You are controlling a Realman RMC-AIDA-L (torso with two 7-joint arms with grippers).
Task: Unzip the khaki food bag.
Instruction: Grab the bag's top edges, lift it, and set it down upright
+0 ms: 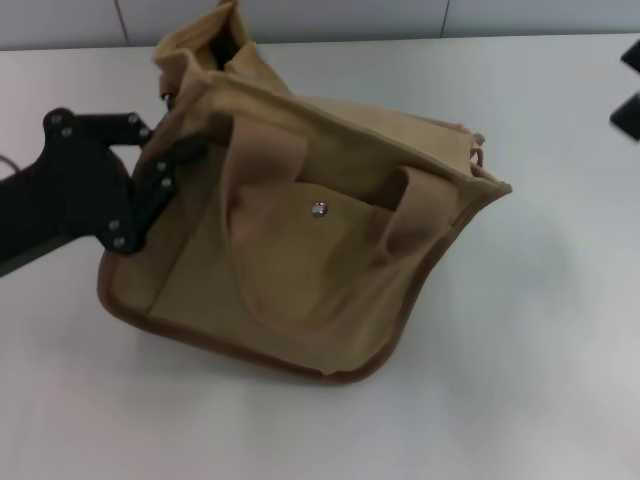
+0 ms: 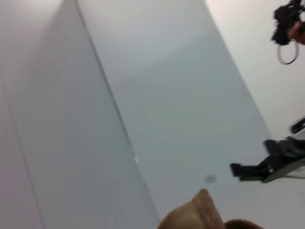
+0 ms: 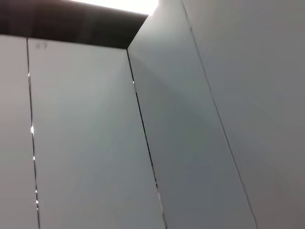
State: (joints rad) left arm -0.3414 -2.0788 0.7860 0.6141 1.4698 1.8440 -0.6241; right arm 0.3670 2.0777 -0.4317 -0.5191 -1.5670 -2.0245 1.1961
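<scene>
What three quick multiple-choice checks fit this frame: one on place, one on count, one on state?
1. Where is the left gripper?
A. against the khaki food bag's left end
B. parked far from the bag
C. inside the front pocket

2. How many silver snaps show on the front pocket?
A. none
B. one
C. three

3. How does the bag sit on the white table?
A. flat and folded
B. hanging clear of the table
C. on the table, leaning askew

Key: 1 A, its dark fingers meet the bag's left end; 2 B, a single stud shows; 3 C, its base rests on the table, body slanted.
</scene>
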